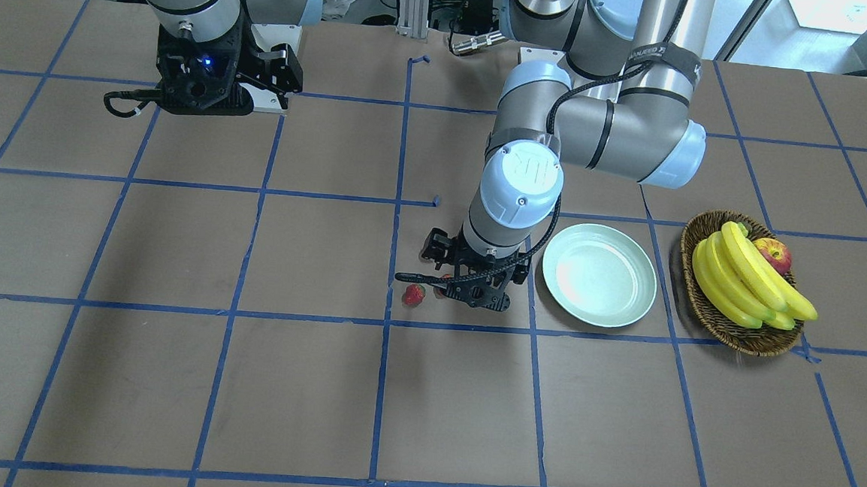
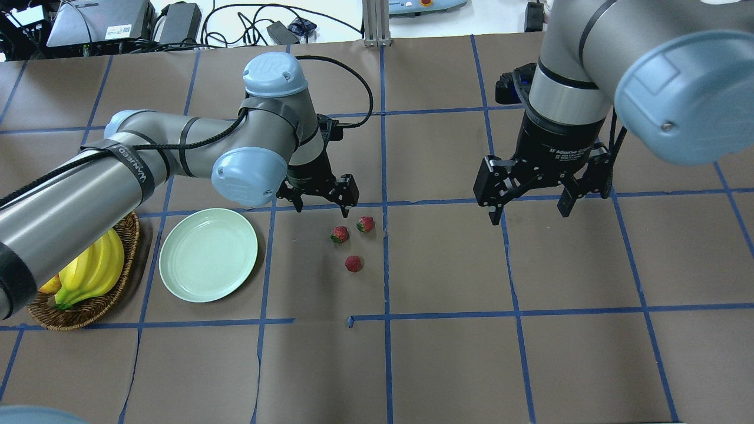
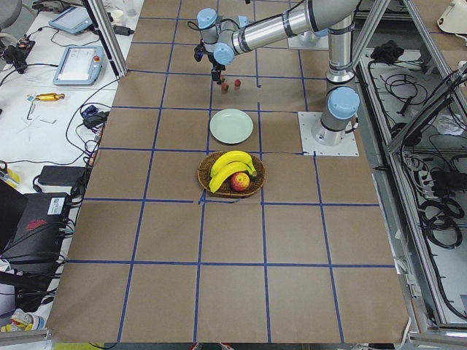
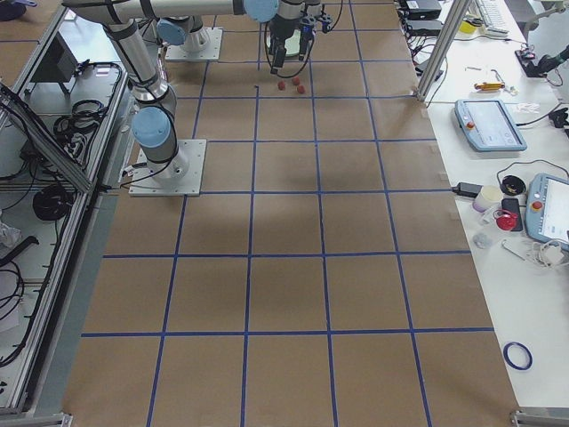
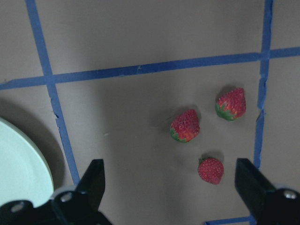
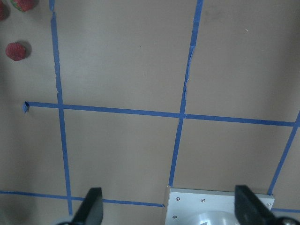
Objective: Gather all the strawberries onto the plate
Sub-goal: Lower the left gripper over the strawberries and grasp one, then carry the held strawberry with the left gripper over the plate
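Progress: nothing collected | strawberries (image 2: pixel 339 234): all three lying on table (image 2: pixel 471 353) near plate (image 2: pixel 208 254), plate sitting empty | left pincer (image 2: pixel 322 203): hovering open by them | right pincer (image 2: pixel 529 213): hanging open, well apart

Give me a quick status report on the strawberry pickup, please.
Left gripper open over the strawberries; all three on the table. Right gripper open, well aside. Plate empty, nothing blocking.

Bright, even overhead lighting; we note soft diffuse shadows on the table (image 1: pixel 169 378), a pale sheen on the plate (image 1: pixel 611 299), and slight softness in both wrist views
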{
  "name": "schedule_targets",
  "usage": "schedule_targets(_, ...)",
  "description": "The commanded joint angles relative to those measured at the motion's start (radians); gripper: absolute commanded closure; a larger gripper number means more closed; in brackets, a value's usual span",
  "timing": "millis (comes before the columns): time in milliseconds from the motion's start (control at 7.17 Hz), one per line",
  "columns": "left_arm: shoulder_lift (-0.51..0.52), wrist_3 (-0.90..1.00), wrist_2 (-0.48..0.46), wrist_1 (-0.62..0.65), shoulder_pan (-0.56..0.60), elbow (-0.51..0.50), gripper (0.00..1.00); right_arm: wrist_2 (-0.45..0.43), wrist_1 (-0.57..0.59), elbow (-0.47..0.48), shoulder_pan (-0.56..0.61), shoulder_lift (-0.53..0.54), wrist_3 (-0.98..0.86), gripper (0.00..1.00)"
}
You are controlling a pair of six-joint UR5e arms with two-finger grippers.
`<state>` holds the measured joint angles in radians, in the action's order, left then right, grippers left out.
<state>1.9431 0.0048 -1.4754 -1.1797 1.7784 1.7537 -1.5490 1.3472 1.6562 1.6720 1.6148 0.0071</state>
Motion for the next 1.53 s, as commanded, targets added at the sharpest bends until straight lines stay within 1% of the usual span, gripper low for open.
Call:
schedule_targets(0,0.048,0.014,0.037,0.020,0.001,0.001,0.02,-0.003,0.015,0.016,0.000,-0.003,-0.001,0.00)
schedule_targets(279,0.088,0.078,0.035,0.019,-0.001,0.001,0.02,-0.014,0.032,0.039,0.000,-0.003,0.002,0.00)
schedule_targets(697,0.120,0.080,0.035,0.019,-0.001,0.003,0.03,-0.014,0.053,0.056,0.002,-0.003,0.004,0.00)
schedule_targets(836,0.120,0.080,0.035,0.012,0.001,0.007,0.10,-0.014,0.067,0.063,0.002,-0.004,0.005,0.00)
schedule_targets(1115,0.120,0.078,0.035,0.014,0.000,0.021,0.18,-0.014,0.127,0.108,0.002,-0.006,0.007,0.00)
schedule_targets(1255,0.120,0.080,0.035,0.014,0.001,0.021,0.35,-0.014,0.135,0.112,0.002,-0.006,0.005,0.00)
schedule_targets(1394,0.120,0.081,0.032,0.014,0.000,0.021,0.79,-0.014,0.135,0.113,0.000,-0.006,0.004,0.00)
